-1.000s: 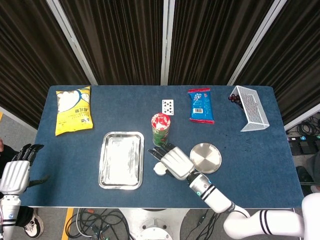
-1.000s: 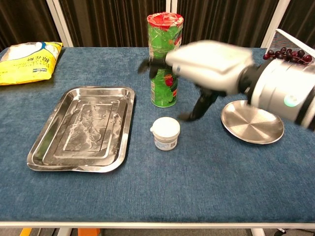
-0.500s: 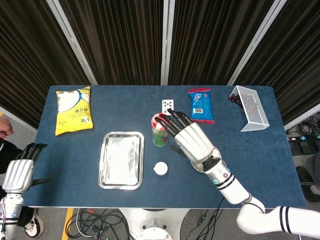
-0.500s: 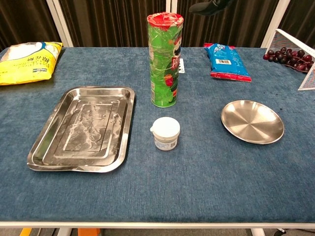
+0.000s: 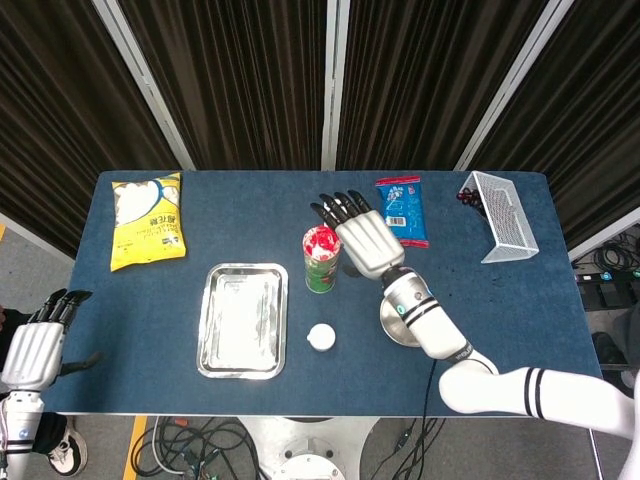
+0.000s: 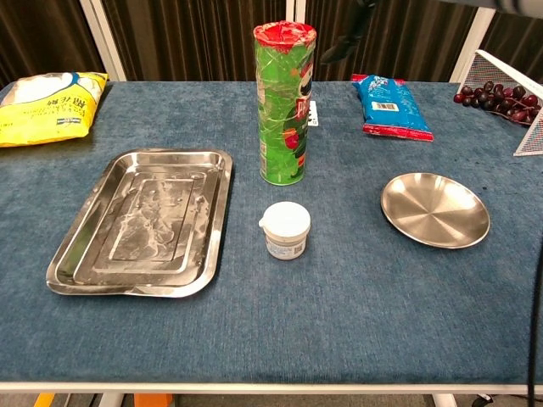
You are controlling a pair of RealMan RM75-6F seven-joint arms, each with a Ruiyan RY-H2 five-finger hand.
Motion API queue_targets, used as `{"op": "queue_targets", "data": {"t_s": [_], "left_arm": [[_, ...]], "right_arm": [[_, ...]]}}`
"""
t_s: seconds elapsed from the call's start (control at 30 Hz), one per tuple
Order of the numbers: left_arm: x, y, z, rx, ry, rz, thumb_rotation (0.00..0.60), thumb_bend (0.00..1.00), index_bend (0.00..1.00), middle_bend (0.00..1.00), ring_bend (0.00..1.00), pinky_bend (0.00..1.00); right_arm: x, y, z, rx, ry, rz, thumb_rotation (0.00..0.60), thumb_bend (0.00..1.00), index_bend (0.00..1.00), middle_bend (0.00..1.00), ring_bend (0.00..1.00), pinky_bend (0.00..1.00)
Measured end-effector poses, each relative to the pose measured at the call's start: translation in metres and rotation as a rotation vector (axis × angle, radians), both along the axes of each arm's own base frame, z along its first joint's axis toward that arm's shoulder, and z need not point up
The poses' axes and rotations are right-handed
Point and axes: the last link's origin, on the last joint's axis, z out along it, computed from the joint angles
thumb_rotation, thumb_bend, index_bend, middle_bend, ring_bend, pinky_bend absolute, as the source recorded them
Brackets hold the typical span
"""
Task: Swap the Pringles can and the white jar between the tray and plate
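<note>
Right hand (image 5: pixel 366 241) raised beside the Pringles can (image 6: pixel 284 103), fingers spread, holding nothing. Can upright on the table between tray (image 6: pixel 140 222) and plate (image 6: pixel 434 209). White jar (image 6: pixel 286 230) just in front of the can. Left hand (image 5: pixel 35 345) off-table, fingers apart.

Over on the far left corner of the desk (image 6: pixel 356 322), a yellow snack bag (image 5: pixel 147 221) lies flat on the blue cloth. Toward the back sits a playing card (image 5: pixel 335 213), face up, partly hidden in the chest view. Just right of it lies a blue snack packet (image 6: pixel 389 107). At the far right corner a white wire basket (image 5: pixel 503 216) lies tipped on its side, dark grapes (image 6: pixel 485 96) clustered at its mouth. Black curtains (image 5: pixel 240 70) hang behind.
</note>
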Motion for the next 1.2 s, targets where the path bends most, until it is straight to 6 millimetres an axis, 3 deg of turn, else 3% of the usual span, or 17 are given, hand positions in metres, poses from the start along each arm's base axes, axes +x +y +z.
{"op": "queue_targets", "data": {"t_s": [0.13,0.27,0.47,0.67,0.8,1.0,1.2], "left_arm": [[-0.001,0.0,0.001,0.0,-0.002,0.001,0.6,0.06,0.16,0.15,0.08,0.28],[-0.003,0.001,0.002,0.002,-0.005,0.003,0.6,0.06,0.16,0.15,0.08,0.28],[-0.004,0.001,0.002,-0.001,-0.007,0.003,0.6,0.06,0.16,0.15,0.08,0.28],[-0.004,0.001,0.001,-0.005,-0.007,0.003,0.6,0.06,0.16,0.15,0.08,0.28],[-0.003,0.002,0.0,-0.018,-0.008,0.003,0.6,0.06,0.16,0.15,0.08,0.28],[0.004,0.004,0.0,-0.025,0.005,-0.011,0.6,0.06,0.16,0.15,0.08,0.28],[0.013,0.008,-0.007,-0.031,0.006,-0.028,0.6,0.06,0.16,0.15,0.08,0.28]], "right_arm": [[0.01,-0.007,-0.018,0.04,0.023,-0.012,0.6,0.08,0.0,0.06,0.0,0.09],[0.012,-0.008,-0.028,0.072,0.048,-0.023,0.6,0.11,0.03,0.13,0.08,0.27],[0.012,-0.008,-0.035,0.069,0.066,-0.021,0.6,0.17,0.29,0.33,0.31,0.55],[0.012,-0.008,-0.03,0.027,0.046,-0.004,0.6,0.21,0.41,0.43,0.4,0.61],[0.012,-0.005,-0.02,0.002,0.022,0.01,0.6,0.21,0.43,0.44,0.41,0.61],[0.006,0.008,0.011,-0.043,-0.006,0.034,0.6,0.21,0.43,0.44,0.41,0.61],[-0.021,0.033,0.057,-0.107,0.012,0.027,0.6,0.21,0.43,0.44,0.41,0.61]]}}
